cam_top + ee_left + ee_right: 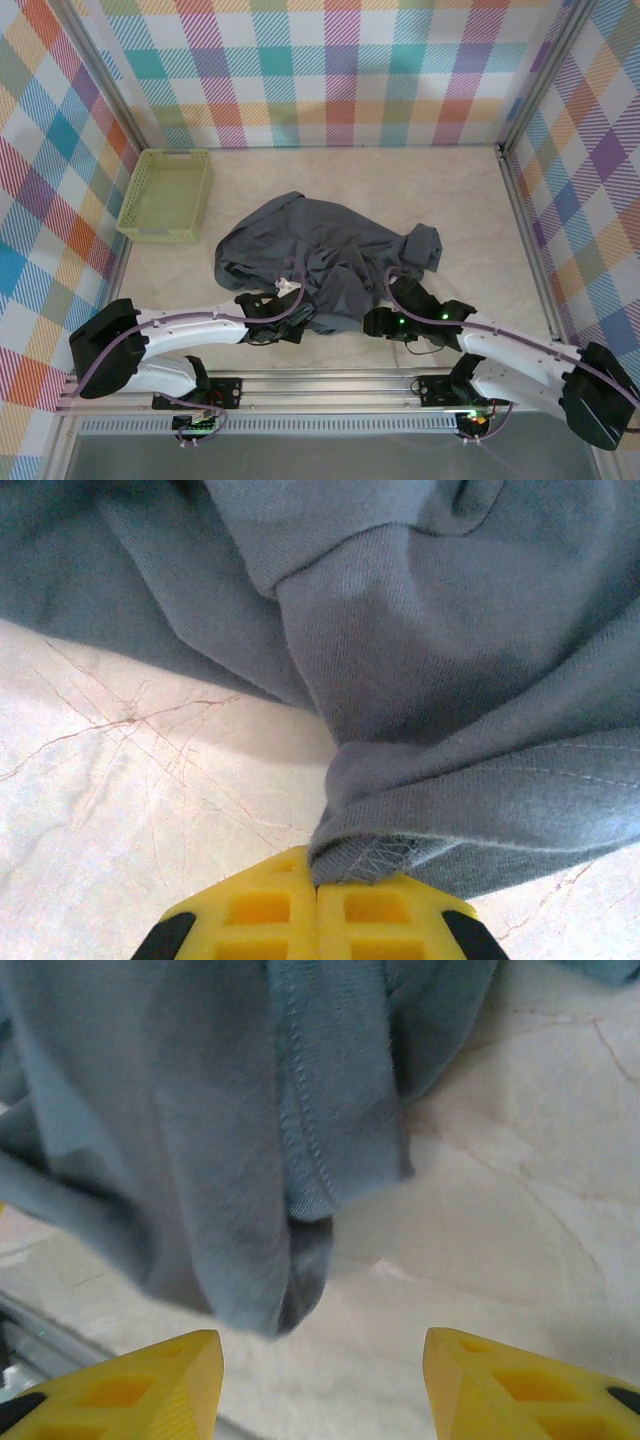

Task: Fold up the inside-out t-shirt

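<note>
The dark slate-grey inside-out t-shirt (320,255) lies crumpled in a heap on the middle of the table. My left gripper (288,312) sits at the heap's near left edge. In the left wrist view its yellow fingers (260,910) are pressed together, and the left gripper (318,880) is shut on a stitched hem of the t-shirt (450,680). My right gripper (376,322) is at the heap's near right edge. In the right wrist view the right gripper (320,1350) is open, with a bunched fold of the t-shirt (180,1140) just beyond the gap and nothing between the fingers.
A lime-green mesh basket (165,195) stands at the back left, apart from the cloth. Bare marbled table (460,190) extends to the right and behind the heap. Plaid walls close in three sides, and a metal rail (330,385) runs along the near edge.
</note>
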